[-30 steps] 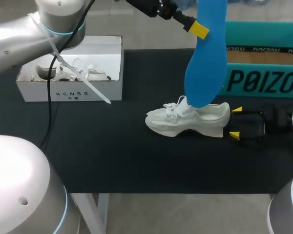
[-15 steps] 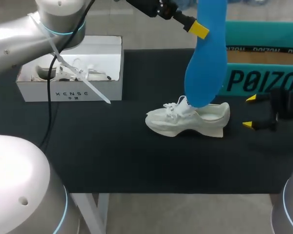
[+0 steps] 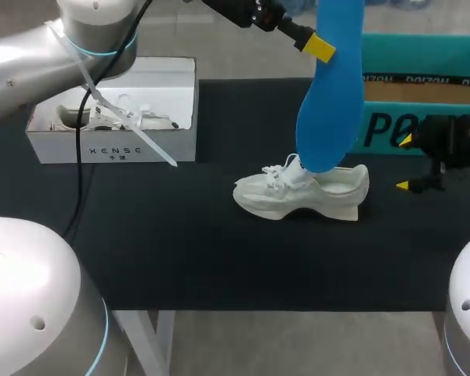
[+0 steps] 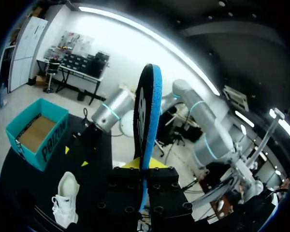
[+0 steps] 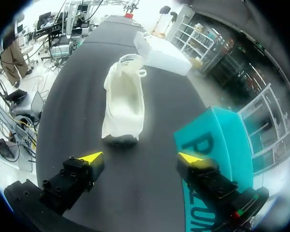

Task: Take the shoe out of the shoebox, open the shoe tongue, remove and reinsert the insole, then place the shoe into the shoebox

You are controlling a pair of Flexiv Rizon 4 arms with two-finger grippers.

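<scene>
The white sneaker (image 3: 329, 196) lies on the black table mat (image 3: 219, 258) near the middle, its long axis running 9 to 3 o'clock in the head view, toe at 9 and heel at 3. The blue insole (image 3: 333, 102) hangs nearly upright over it, 12 to 6, its lower end in front of the shoe's mouth in the head view, but well clear above it. The left gripper (image 3: 323, 47) is clamped on the insole's upper part. The right gripper (image 3: 405, 164) hangs near the heel at 3 o'clock, jaws wide and holding nothing, the heel straight ahead of them. It is the nearer arm to steady the shoe. The teal shoebox (image 3: 423, 59) stands at 1 o'clock from the sneaker, a white box (image 3: 110, 145) at 10.
</scene>
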